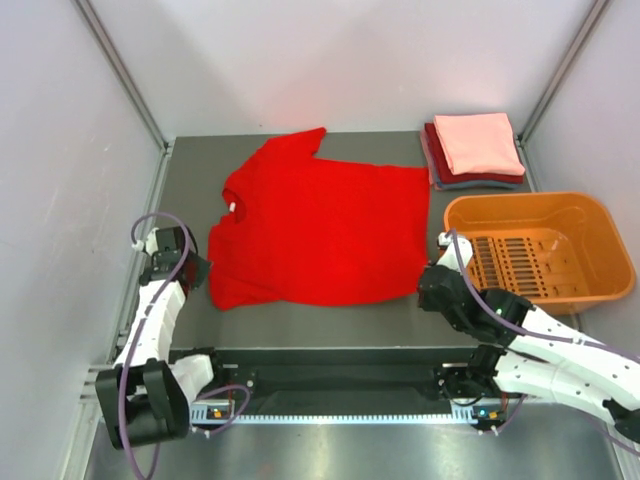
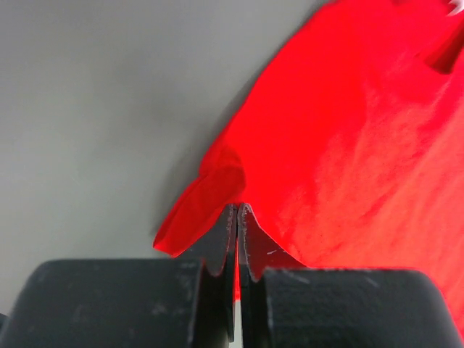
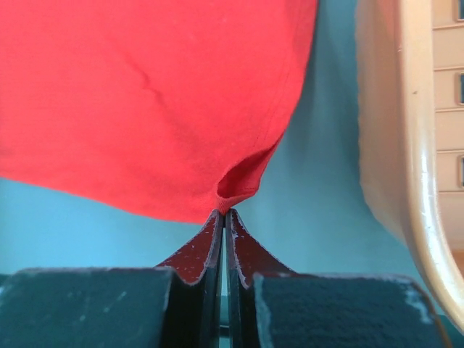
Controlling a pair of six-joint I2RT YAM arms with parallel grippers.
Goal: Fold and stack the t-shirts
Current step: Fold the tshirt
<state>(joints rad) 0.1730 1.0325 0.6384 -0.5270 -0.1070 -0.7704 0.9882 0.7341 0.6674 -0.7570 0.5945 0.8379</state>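
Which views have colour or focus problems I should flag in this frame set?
Top external: even light, but the red t-shirt is oversaturated, folds barely readable. Left wrist: same red clipping, otherwise sharp enough. Right wrist: a teal cast on the table, and the basket looks washed-out beige and blurred.

Two arms: left arm (image 1: 150,322), right arm (image 1: 570,375). White link shells, black joints and wrist housings. Purple cables (image 1: 158,215) looped along each. Jaws: matte black, scuffed, tapered tips. Black base rail (image 1: 340,375).
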